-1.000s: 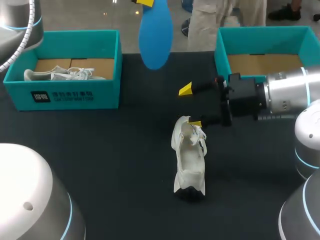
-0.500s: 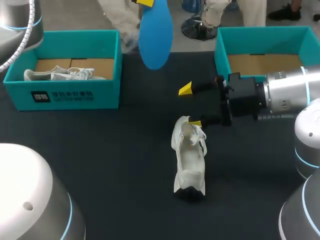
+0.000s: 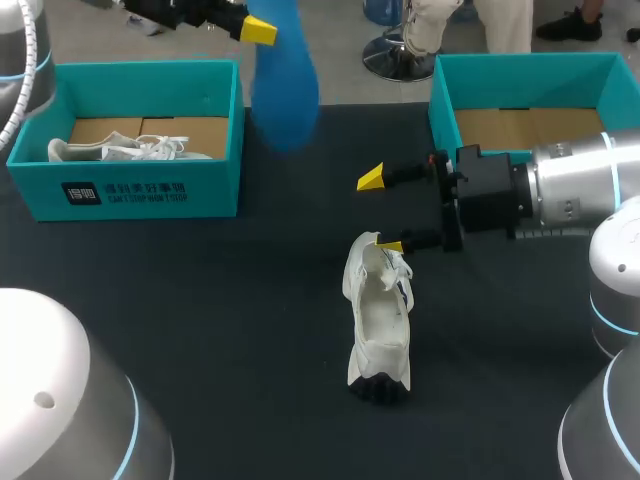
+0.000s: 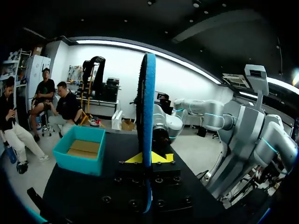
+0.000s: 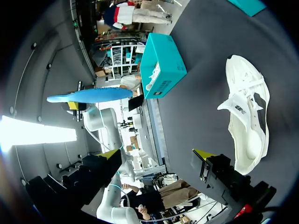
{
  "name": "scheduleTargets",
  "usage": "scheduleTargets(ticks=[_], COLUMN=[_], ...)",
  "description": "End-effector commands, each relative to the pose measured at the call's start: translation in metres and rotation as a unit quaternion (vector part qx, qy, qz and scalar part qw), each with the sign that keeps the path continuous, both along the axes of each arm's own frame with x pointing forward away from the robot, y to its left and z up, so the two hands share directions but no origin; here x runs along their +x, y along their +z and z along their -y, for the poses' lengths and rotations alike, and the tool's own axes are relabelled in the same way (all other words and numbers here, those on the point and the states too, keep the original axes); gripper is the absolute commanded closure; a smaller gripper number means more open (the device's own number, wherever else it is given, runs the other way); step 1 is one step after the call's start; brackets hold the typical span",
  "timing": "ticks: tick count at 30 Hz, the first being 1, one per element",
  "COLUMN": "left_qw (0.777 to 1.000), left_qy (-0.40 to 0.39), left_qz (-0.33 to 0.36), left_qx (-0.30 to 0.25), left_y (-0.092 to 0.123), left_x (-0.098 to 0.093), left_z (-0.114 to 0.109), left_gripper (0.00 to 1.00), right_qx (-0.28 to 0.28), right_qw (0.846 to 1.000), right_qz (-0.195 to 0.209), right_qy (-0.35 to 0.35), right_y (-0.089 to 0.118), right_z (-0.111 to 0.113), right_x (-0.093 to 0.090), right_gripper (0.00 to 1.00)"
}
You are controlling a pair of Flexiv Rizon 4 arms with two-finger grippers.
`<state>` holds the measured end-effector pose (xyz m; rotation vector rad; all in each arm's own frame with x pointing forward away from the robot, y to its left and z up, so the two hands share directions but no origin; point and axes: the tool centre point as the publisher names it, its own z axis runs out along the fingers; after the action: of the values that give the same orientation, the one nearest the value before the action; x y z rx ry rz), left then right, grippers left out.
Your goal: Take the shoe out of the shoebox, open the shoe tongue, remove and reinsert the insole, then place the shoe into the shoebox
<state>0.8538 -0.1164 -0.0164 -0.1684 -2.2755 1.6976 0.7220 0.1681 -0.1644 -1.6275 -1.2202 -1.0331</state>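
Dark worktop (image 3: pixel 200 300), two teal boxes along its far side. Your white shoe (image 3: pixel 378 320) lies out mid-worktop, opening upward.

Right tool (image 3: pixel 380 212): fingers spread, both tips well above the table and clear of the shoe. Judgement: it is waiting there above the shoe.

Left tool (image 4: pixel 149 158): pinching the blue insole (image 3: pixel 283 90) by one end. It holds the insole aloft near the left shoebox (image 3: pixel 150 190), well apart from the shoe. Judgement: insole out, refit pending.

Right shoebox (image 3: pixel 530 70) shows bare cardboard, so it is probably the shoe's destination. Left shoebox holds a second shoe (image 3: pixel 120 150).
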Motion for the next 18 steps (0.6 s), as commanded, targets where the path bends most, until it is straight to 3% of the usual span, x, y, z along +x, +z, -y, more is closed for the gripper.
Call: scheduleTargets(ticks=[1,8,14,18], left_qw=[0.994,0.985,0.98,0.984], left_qy=[0.028,0.05,0.067,0.072], left_qz=[0.102,0.161,0.185,0.165], left_qx=[-0.035,-0.037,-0.023,-0.003], left_y=[-0.019,-0.042,-0.064,-0.075], left_x=[-0.042,-0.076,-0.089,-0.091], left_z=[-0.014,-0.016,-0.015,-0.016], left_gripper=[1.0,1.0,1.0,1.0], right_qx=[-0.001,-0.001,-0.001,-0.001], right_qw=[1.0,1.0,1.0,1.0], right_qz=[0.0,0.0,0.0,0.0], right_qy=[-0.001,-0.001,-0.001,-0.001], right_y=[-0.001,-0.001,-0.001,-0.001], right_z=[-0.002,-0.002,-0.002,-0.002], right_x=[0.001,0.001,0.001,0.001], right_gripper=[0.0,0.0,0.0,0.0])
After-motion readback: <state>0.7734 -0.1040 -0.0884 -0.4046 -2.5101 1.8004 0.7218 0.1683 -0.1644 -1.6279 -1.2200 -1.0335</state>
